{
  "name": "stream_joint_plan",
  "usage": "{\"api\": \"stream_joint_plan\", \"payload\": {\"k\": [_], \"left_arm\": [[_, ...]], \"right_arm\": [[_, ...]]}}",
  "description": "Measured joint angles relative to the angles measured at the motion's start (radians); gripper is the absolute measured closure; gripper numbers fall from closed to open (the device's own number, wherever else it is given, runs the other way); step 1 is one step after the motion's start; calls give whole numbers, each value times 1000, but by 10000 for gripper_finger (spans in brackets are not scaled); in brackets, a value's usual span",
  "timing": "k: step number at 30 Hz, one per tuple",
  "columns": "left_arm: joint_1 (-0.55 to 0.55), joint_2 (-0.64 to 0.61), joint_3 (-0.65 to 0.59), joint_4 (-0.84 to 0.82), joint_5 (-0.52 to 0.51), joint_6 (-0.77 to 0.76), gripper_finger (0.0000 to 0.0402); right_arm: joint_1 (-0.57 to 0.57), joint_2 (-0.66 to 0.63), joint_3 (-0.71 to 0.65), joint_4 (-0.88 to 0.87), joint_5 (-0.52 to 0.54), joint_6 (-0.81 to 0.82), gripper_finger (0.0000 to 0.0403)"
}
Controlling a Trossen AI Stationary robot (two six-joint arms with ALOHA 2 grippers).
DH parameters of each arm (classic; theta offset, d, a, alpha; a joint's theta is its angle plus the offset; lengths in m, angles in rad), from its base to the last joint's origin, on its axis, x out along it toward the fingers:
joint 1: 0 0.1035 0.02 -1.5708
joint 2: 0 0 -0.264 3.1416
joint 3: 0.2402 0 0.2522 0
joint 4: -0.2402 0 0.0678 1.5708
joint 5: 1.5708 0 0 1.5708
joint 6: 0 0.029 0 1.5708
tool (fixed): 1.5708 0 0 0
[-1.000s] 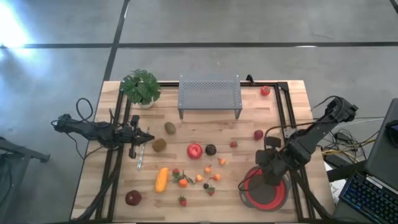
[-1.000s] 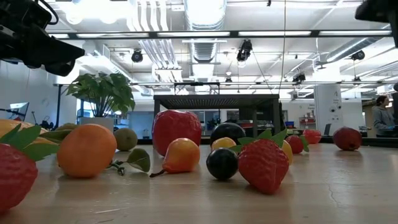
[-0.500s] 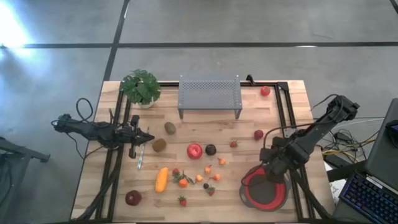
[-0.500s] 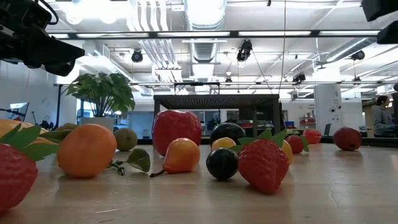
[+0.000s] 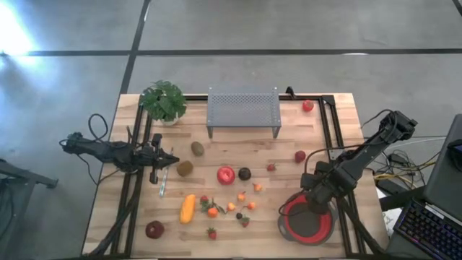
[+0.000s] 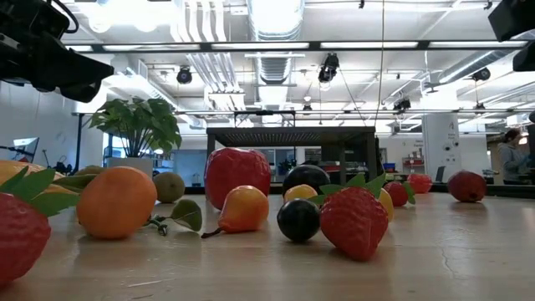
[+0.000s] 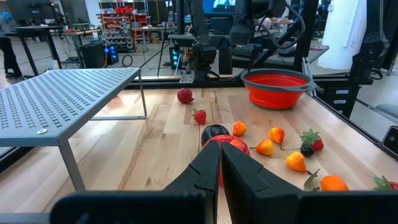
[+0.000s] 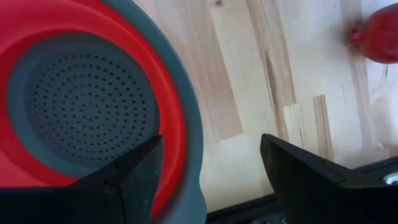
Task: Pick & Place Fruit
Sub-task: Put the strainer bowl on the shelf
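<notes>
Toy fruits lie scattered on the wooden table: a red apple, a dark plum, two brown kiwis, a long orange piece, a dark-red round one, small strawberries and orange bits. The red colander sits near the front right. My right gripper hangs open above its far rim, pointing down, one finger over the bowl and one over bare wood. My left gripper waits shut and level at the table's left.
A potted plant and a grey perforated rack stand at the back. Red fruits lie at the right and the far right corner. Black frame rails run along both sides. A person stands beyond the table.
My right gripper has sunk a little toward the colander, its wrist rolling slightly. The fruits and the left arm have kept still.
</notes>
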Motion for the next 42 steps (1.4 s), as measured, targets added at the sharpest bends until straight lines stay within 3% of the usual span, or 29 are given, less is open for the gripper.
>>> {"api": "stream_joint_plan", "payload": {"k": [21, 26, 36, 42], "left_arm": [[0, 0, 0, 0, 0, 0, 381], [0, 0, 0, 0, 0, 0, 380], [0, 0, 0, 0, 0, 0, 380], [0, 0, 0, 0, 0, 0, 381]], "right_arm": [[0, 0, -151, 168, -34, 0, 202], [0, 0, -167, 183, -34, -3, 245], [-1, -2, -174, 198, -52, -35, 370], [-10, -1, -137, 183, -58, -97, 376]]}}
